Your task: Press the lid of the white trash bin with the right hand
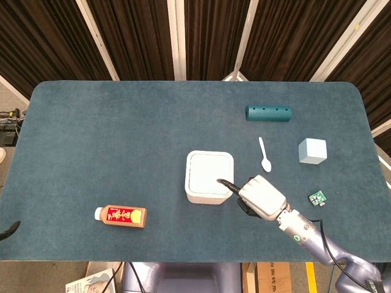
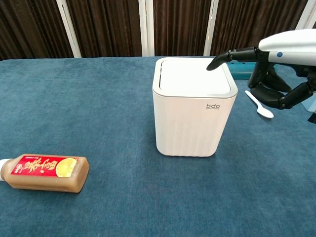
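The white trash bin [image 1: 209,194] [image 2: 190,118] stands upright mid-table, its lid [image 1: 204,171] [image 2: 187,76] down. My right hand [image 1: 259,196] [image 2: 276,69] reaches in from the bin's right with one finger stretched out and the others curled in, holding nothing. The dark fingertip [image 1: 221,182] [image 2: 212,65] lies over the lid's right part, just at or above its surface; contact cannot be told. Of my left hand [image 1: 7,230] only a dark tip shows at the head view's left edge.
A tea bottle [image 1: 121,216] [image 2: 44,172] lies on its side front left. Right of the bin lie a white spoon [image 1: 264,155] [image 2: 259,104], a teal bar [image 1: 269,113], a light blue cube [image 1: 312,151] and a small green piece [image 1: 316,198].
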